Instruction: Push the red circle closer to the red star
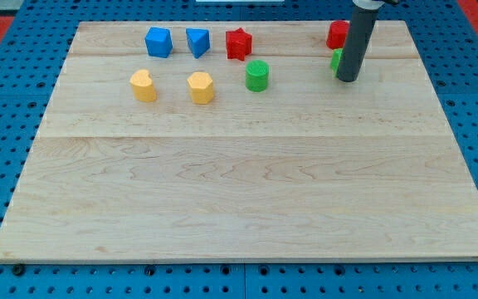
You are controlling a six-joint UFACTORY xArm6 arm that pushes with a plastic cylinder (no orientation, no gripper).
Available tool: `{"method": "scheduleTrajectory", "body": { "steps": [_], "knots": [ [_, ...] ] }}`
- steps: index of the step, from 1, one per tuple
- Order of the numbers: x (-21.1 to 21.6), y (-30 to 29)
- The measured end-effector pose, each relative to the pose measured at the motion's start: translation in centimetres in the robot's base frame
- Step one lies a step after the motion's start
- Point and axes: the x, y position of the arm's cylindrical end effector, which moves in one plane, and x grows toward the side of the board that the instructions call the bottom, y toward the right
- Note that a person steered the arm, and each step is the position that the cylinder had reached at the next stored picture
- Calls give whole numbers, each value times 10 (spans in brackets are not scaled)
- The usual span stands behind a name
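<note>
The red star (238,43) lies near the view's top, just left of centre. The red circle (336,34) lies at the view's top right, partly hidden behind my dark rod. My tip (347,80) rests on the board just below and right of the red circle. A green block (336,60) peeks out at the rod's left edge, between the red circle and my tip; its shape is hidden.
A green cylinder (257,75) sits below right of the red star. A blue cube (158,41) and a blue block (197,41) lie to the star's left. Two yellow blocks (143,85) (201,87) lie below them. The wooden board (247,183) rests on a blue pegboard.
</note>
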Motion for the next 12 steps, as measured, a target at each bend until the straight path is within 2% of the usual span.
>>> {"method": "scheduleTrajectory", "body": {
  "steps": [1,2,3,4,5,6,7,8,9,10,11,12],
  "knots": [
    [27,-38],
    [32,-99],
    [91,-108],
    [81,-179],
    [29,-187],
    [18,-187],
    [24,-178],
    [60,-151],
    [46,-34],
    [-3,83],
    [-71,72],
    [-102,64]
  ]
}}
